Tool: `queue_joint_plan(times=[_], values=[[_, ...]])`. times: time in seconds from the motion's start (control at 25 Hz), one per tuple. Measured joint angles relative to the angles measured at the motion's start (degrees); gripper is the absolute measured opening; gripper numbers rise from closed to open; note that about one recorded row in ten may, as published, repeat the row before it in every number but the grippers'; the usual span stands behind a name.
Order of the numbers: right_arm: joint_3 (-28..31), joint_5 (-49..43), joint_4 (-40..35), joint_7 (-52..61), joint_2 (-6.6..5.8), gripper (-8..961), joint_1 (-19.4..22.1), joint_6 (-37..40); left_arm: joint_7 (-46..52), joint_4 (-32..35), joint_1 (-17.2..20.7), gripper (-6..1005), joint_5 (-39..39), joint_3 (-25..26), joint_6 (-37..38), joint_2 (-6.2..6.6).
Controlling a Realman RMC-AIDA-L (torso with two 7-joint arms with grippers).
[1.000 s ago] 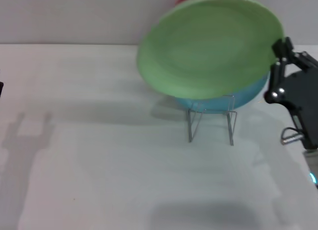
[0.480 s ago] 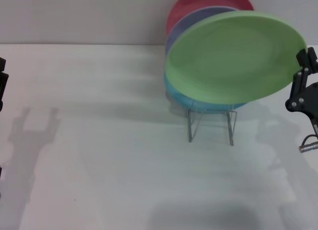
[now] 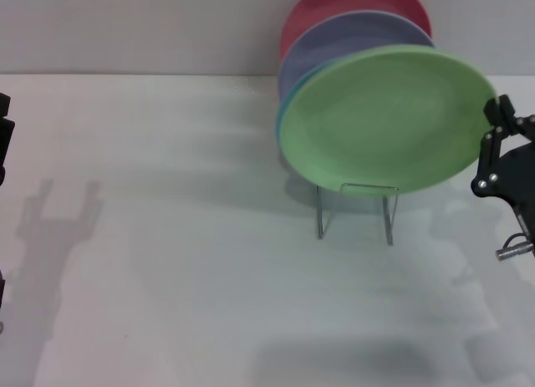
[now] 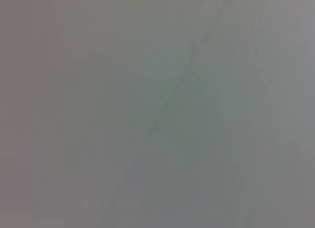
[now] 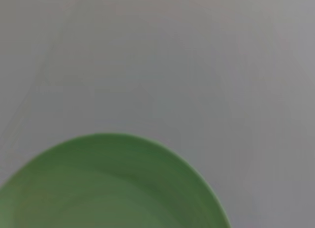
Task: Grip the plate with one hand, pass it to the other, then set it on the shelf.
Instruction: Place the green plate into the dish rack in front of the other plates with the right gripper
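Right pincer (image 3: 500,124) is clenched on the right rim of the light green plate (image 3: 386,124), holding it tilted, face toward the head camera, over the wire rack (image 3: 355,205). Edge grip makes sense: it keeps the plate's lower rim free to drop between the rack's upright loops. Plate sits in front of the lavender plate (image 3: 351,38) and the red plate (image 3: 334,4) behind that; a sliver of teal plate (image 3: 282,119) shows at its left edge, all stacked leaning on the same rack. Can't tell whether the green plate's lower rim is already seated in the wire or just above it; it overlaps the top of the front loops. Right wrist view shows only the plate's rim against the wall. Left pincer (image 3: 2,140) is barely in frame at the far left edge, well clear of the rack, open. Judging by this, handover looks done, placement is the step in hand. Risk: releasing before the rim is seated, plate slides forward off the rack.
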State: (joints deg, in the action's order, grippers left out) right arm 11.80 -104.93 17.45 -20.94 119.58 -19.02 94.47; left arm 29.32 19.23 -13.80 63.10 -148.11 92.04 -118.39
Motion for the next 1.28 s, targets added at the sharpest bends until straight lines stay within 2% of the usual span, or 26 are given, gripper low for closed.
queue_joint_plan(times=[0.56,1.28], values=[[-0.4,-0.4,-0.1,0.5,0.23,99,2.2,-3.4,2.3,-0.5,0.2,829,-0.1,-0.1,1.4,0.08],[-0.5,-0.7,0.4,1.4,0.11,135,1.9,-8.9,4.3,-0.6,0.4,829,-1.6,-0.1,2.2,0.18]])
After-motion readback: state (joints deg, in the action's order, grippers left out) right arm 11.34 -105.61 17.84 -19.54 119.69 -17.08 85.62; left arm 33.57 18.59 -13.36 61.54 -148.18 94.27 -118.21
